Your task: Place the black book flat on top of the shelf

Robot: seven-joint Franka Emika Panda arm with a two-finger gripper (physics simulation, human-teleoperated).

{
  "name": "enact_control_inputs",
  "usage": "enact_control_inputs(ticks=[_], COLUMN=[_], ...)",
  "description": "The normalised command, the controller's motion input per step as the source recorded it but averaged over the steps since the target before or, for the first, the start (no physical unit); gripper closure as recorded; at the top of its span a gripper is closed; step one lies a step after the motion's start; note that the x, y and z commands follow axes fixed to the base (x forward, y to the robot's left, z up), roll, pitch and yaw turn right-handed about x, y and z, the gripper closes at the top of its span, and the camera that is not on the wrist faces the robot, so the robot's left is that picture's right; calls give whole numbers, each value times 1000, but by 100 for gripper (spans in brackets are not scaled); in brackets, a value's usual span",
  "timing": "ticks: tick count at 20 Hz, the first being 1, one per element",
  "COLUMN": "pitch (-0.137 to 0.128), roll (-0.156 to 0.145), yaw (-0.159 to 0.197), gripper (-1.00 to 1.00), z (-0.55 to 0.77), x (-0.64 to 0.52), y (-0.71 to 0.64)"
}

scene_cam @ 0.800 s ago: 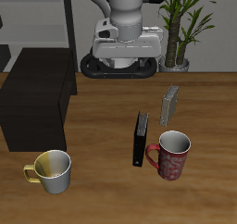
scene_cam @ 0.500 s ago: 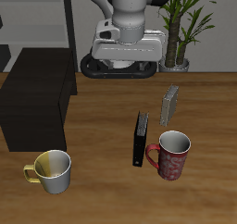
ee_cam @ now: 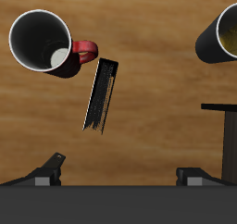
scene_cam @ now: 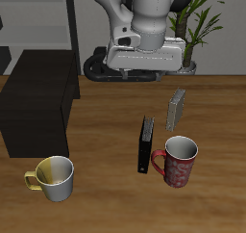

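The black book (scene_cam: 145, 145) stands on its long edge on the wooden table, next to the red mug (scene_cam: 178, 160). In the wrist view the black book (ee_cam: 100, 98) shows edge-on beside the red mug (ee_cam: 42, 41). The shelf (scene_cam: 38, 107) is the low black cabinet at the table's side, its flat top bare; one of its corners shows in the wrist view (ee_cam: 222, 126). My gripper (scene_cam: 144, 67) hangs high above the table near the robot's base, farther back than the book. In the wrist view the gripper (ee_cam: 120, 172) is open and empty, with the fingertips (ee_cam: 51, 165) far apart.
A grey patterned book (scene_cam: 176, 110) stands just behind the black book. A yellow mug (scene_cam: 56, 177) sits near the table's front edge, before the shelf, and shows in the wrist view (ee_cam: 220, 33). A potted plant (scene_cam: 192, 30) and a grey shelving frame (scene_cam: 67, 15) stand at the back.
My arm has swung the gripper a little sideways, toward the side where the books stand. The book, mugs and shelf have not moved.
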Motion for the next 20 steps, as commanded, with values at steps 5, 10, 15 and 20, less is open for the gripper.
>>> enact_control_inputs(ticks=[5,10,15,20], pitch=[-29,-26,-13,13], roll=[-6,5,2,12], yaw=[23,-8,-26,-18], gripper=[-100,-100,-100,-100], z=[-64,-198,-316,-306], x=[265,306,209,152], y=[68,19,20,58])
